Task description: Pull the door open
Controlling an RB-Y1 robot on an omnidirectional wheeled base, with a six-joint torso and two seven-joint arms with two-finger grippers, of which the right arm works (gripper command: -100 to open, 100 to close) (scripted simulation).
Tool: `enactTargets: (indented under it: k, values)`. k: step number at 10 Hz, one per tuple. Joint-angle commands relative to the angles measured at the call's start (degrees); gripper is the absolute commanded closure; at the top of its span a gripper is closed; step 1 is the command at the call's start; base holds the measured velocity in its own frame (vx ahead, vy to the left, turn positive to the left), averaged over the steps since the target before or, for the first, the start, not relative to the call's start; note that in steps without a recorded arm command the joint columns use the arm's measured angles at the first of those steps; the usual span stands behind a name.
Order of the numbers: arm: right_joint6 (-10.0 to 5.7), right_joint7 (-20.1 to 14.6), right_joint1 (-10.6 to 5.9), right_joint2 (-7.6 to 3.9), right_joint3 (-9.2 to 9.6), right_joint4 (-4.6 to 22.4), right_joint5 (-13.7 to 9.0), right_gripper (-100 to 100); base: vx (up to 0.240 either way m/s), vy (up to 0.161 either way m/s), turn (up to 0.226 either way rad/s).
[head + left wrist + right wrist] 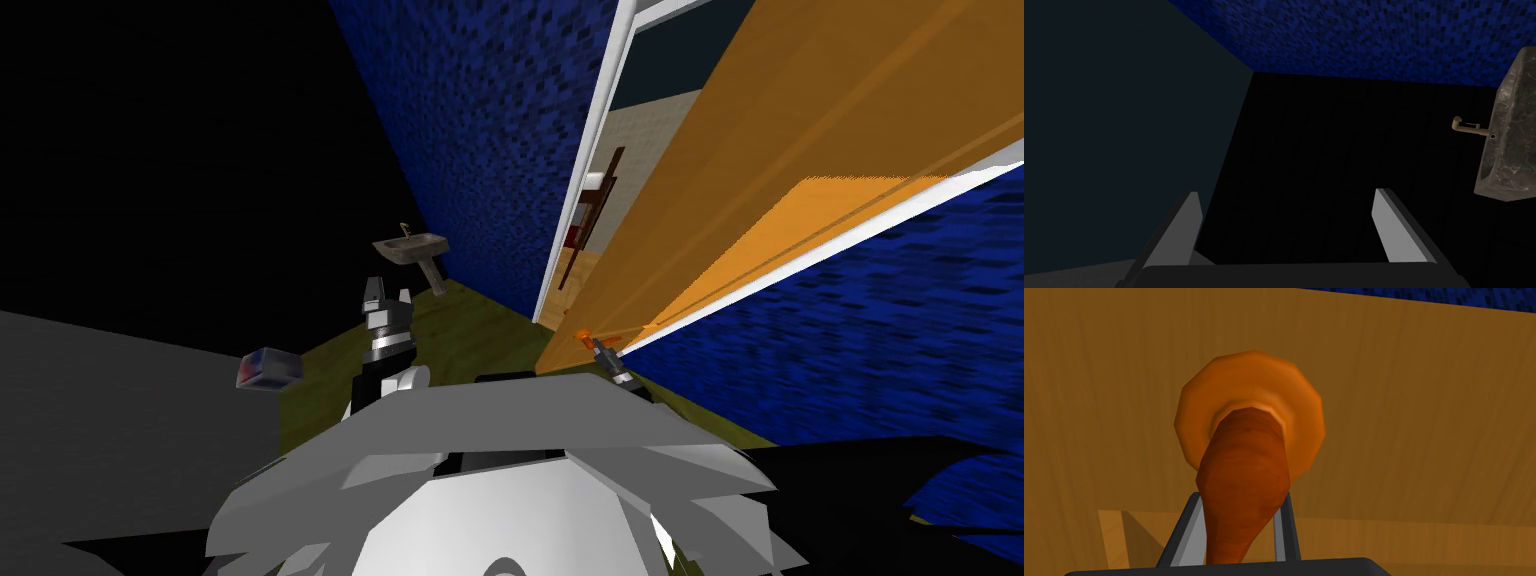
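Door [760,180] of orange wood, standing ajar from its white frame [590,150], with its handle held by the right gripper [605,352].
The door rises ahead and to my right, set in a blue tiled wall [480,120], and the gap at its free edge shows a pale wall and a wooden floor beyond. In the right wrist view the two thin fingers [1191,533] press the sides of the reddish-brown lever handle [1244,488], which juts from a round orange rosette [1304,408] on the door's face. The left gripper [1286,200] hangs to my left above the olive floor [470,320], fingers spread wide with nothing between them, pointing towards a grey stone sink [1511,135] with a brass tap [1466,127].
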Motion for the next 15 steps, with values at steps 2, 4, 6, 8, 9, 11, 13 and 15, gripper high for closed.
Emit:
enactTargets:
  k: [2, 4, 6, 8, 9, 11, 13, 15]
  values:
    - [-1.02, -0.03, -0.2, -0.49, -0.47, 0.89, 0.21, 100, -0.194, -0.074, 0.136]
    - [-0.88, -0.22, -0.18, -0.23, -0.17, 0.76, 0.42, 100, -0.152, -0.051, 0.076]
    - [-1.73, -0.32, -0.5, -0.34, -0.52, 1.79, 0.94, 100, -0.186, -0.077, 0.19]
    - [-2.33, -0.38, -0.74, -0.48, -0.85, 2.46, 1.31, 100, -0.196, -0.073, 0.161]
    - [-2.66, -0.42, -0.87, -0.56, -1.04, 2.82, 1.5, 100, -0.188, -0.058, 0.148]
    - [-3.32, -0.49, -1.13, -0.71, -1.41, 3.55, 1.9, 100, -0.223, -0.075, 0.149]
    - [-3.92, -0.56, -1.37, -0.85, -1.74, 4.22, 2.27, 100, -0.208, -0.085, 0.167]
    - [-4.39, -0.61, -1.56, -0.97, -2.0, 4.73, 2.55, 100, -0.185, -0.081, 0.116]
